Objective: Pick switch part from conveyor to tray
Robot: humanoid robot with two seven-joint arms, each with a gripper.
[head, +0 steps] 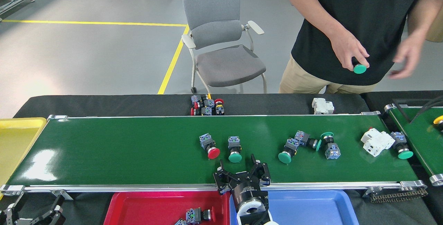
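The conveyor (121, 152) carries several switch parts. A red-capped switch part (209, 146) and a green-capped one (234, 149) lie side by side mid-belt. Further right sit a cluster of three green-capped parts (306, 141), a white block (375, 142) and another green-capped part (401, 147). My right gripper (239, 164) is open over the belt's front rail, its fingers just in front of the green-capped part and holding nothing. My left gripper (34, 211) sits low at the bottom left, fingers spread. A red tray (138, 206) holds a switch part (195, 215); the blue tray (311, 207) is beside it.
A person stands behind the belt at the right, one hand holding a green-capped part (359, 68). A yellow tray (17, 138) is at the left end. A pile of parts (207, 106) and a white block (322, 106) lie behind the belt. A second belt (422, 131) is at the right.
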